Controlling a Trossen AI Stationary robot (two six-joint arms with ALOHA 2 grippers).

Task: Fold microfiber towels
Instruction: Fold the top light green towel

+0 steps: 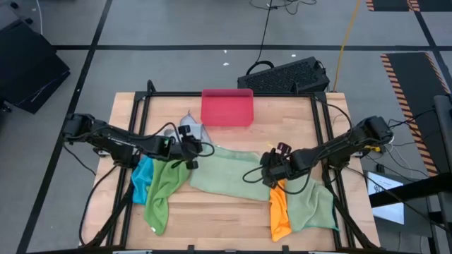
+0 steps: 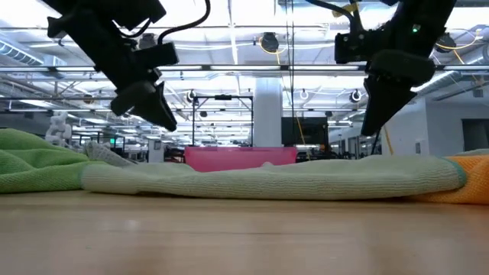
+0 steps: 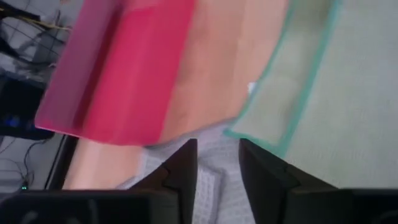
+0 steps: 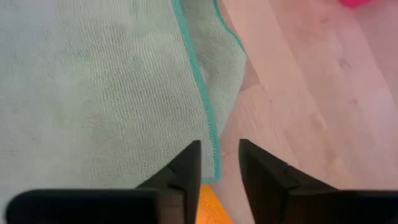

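Nearest the low camera, bare wooden table (image 2: 244, 237) fills the foreground, with the pale green towel (image 2: 267, 182) lying flat across it just beyond. From above, this pale green towel (image 1: 226, 173) is spread over the middle of the table, its far edge near the pink-red tray (image 1: 227, 107), which sits at the table's back edge.

Left gripper (image 1: 192, 156): positioned over the left corner of the pale green towel. The wrist view shows its fingers (image 3: 186, 165) slightly parted with a clear gap between them, gripping nothing; a light grey towel (image 3: 211, 177) and the teal-hemmed corner of the pale green one lie beneath. In the low view it hangs above the cloth, not touching.

Right gripper (image 1: 271, 171): positioned over the right edge of the same towel. Its fingers (image 4: 186, 171) are likewise partly open and empty (the teal hem runs directly below the gap). It also stands clear of the cloth in the low view (image 2: 374, 122).

Other towels: a bright green towel (image 1: 164, 194) and a blue towel (image 1: 142, 176) lie at the left front; an orange towel (image 1: 280, 210) rests at the right front, against a further green towel (image 1: 314, 204).
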